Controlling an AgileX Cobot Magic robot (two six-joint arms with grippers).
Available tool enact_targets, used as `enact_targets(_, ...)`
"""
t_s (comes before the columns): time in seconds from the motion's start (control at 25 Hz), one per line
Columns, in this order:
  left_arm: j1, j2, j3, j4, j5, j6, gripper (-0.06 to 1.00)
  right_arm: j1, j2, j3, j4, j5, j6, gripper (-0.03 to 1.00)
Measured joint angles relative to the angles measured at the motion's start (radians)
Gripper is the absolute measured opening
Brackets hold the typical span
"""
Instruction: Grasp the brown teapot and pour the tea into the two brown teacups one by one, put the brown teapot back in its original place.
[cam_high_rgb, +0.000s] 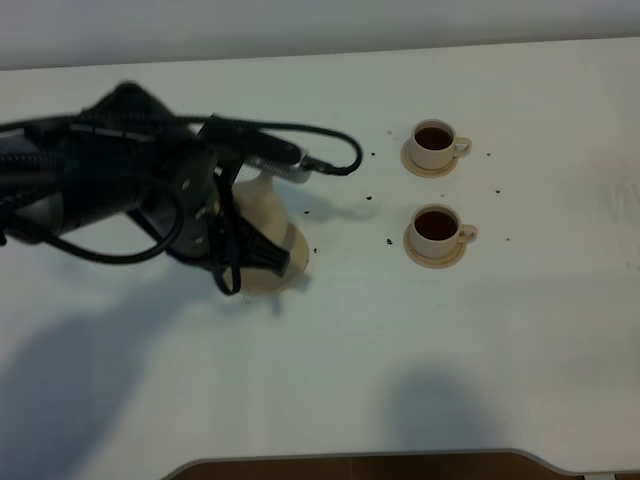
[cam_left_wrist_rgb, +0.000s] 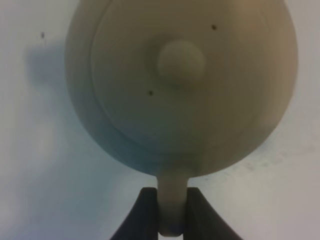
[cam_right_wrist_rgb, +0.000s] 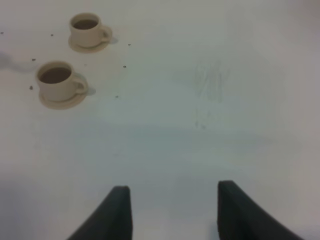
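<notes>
Left gripper (cam_left_wrist_rgb: 172, 212) is clamped tight on the teapot's loop handle (cam_left_wrist_rgb: 172, 200), dark fingers (cam_left_wrist_rgb: 142, 215) pressed to either side of that pale strap. Just beyond them sits the brown teapot (cam_left_wrist_rgb: 182, 85) itself, squat and round, smooth matte tan ceramic, a rounded knob (cam_left_wrist_rgb: 181, 59) at the centre of its lid and a couple of dark flecks on top. From the high camera the teapot (cam_high_rgb: 262, 225) is at the left of the white table (cam_high_rgb: 330, 370), largely covered by the black left arm (cam_high_rgb: 110, 170) and its looping cables; the edge of a flat beige saucer (cam_high_rgb: 285, 280) peeks out beneath it. Whether the pot touches the saucer, can't tell. Well apart to the right, the two brown teacups, far one (cam_high_rgb: 434, 145) and near one (cam_high_rgb: 437, 229), each stand on a small matching saucer, both holding dark tea, side handles pointing right. Dark specks are scattered on the table between pot and cups. Right gripper (cam_right_wrist_rgb: 172, 210) hangs spread wide over bare tabletop, gripping nothing, cups well off to one side.
</notes>
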Motion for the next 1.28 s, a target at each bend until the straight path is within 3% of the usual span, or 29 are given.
enact_targets(0.2, 0.014, 0.0, 0.072, -0.001, -0.11, -0.05, 0.11, 0.0, 0.0, 0.0, 0.0, 0.0, 0.0, 0.42)
enact_targets(1.04, 0.014, 0.066, 0.099, 0.0, -0.195, -0.06, 0.11, 0.0, 0.0, 0.0, 0.0, 0.0, 0.0, 0.42)
enact_targets(1.16, 0.014, 0.066, 0.099, 0.0, -0.198, -0.059, 0.15, 0.0, 0.0, 0.0, 0.0, 0.0, 0.0, 0.42)
enact_targets(1.28, 0.014, 0.065, 0.099, 0.0, -0.201, -0.059, 0.26, 0.0, 0.0, 0.0, 0.0, 0.0, 0.0, 0.42)
